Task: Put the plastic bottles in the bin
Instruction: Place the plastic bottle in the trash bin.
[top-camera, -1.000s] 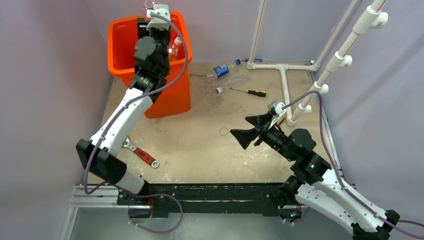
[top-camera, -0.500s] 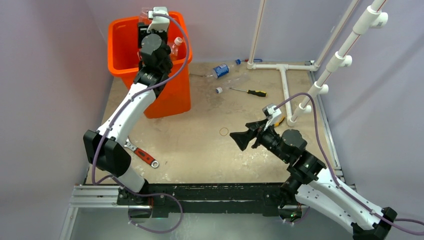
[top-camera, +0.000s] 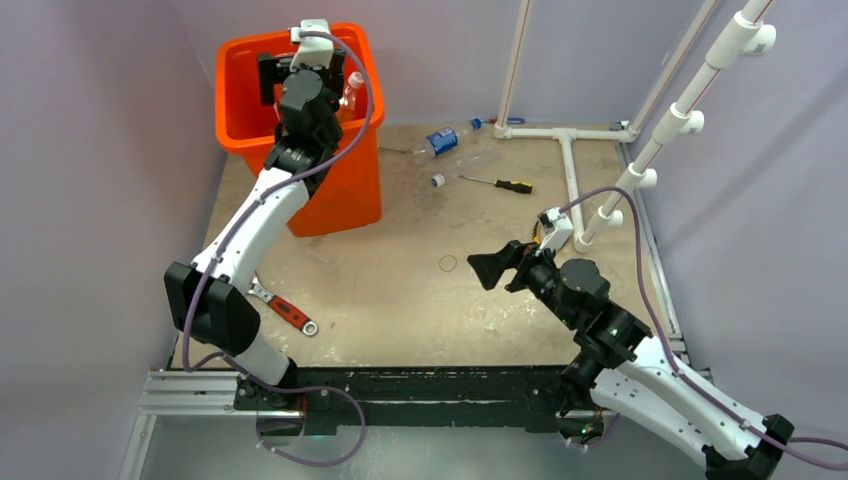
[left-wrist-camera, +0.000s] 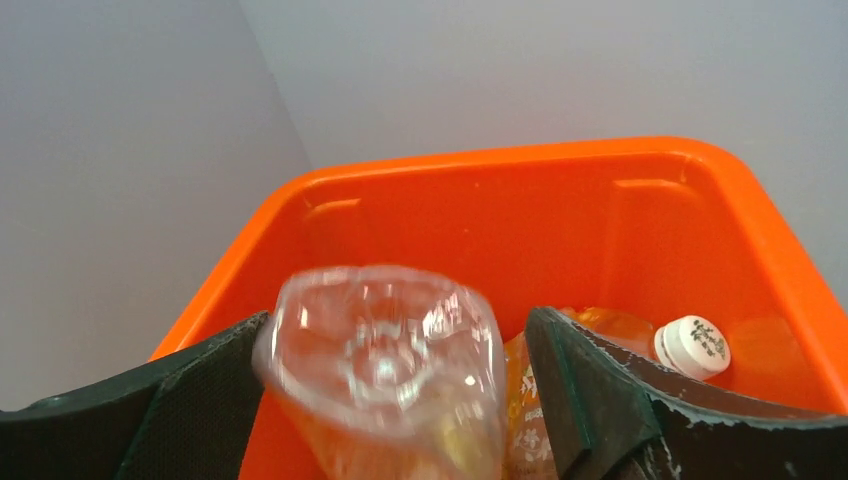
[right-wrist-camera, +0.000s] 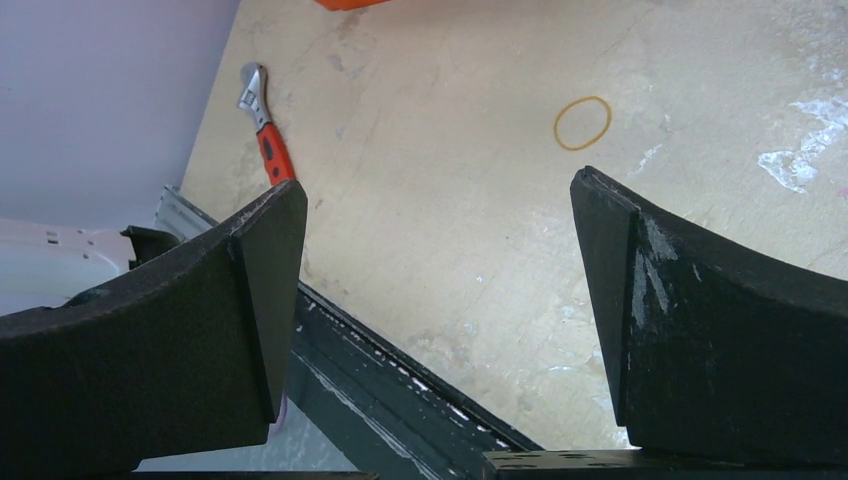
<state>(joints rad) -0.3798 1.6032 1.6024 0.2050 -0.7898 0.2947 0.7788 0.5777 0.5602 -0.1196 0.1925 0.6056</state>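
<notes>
My left gripper (left-wrist-camera: 400, 320) over the tall orange plastic bin (left-wrist-camera: 500, 190).
Spread wide around a blurred clear plastic bottle (left-wrist-camera: 385, 360); a white-capped bottle (left-wrist-camera: 692, 347) lies inside; my right gripper (right-wrist-camera: 437, 185) gapes wide too.

The bin (left-wrist-camera: 500, 155) is glossy, smooth orange plastic, the bottle (left-wrist-camera: 385, 350) clear crinkled plastic, the table (right-wrist-camera: 450, 230) matt and scuffed.

You see the clear bottle (left-wrist-camera: 385, 350) only as a blur, and the picture's bottom edge cuts it off.
</notes>
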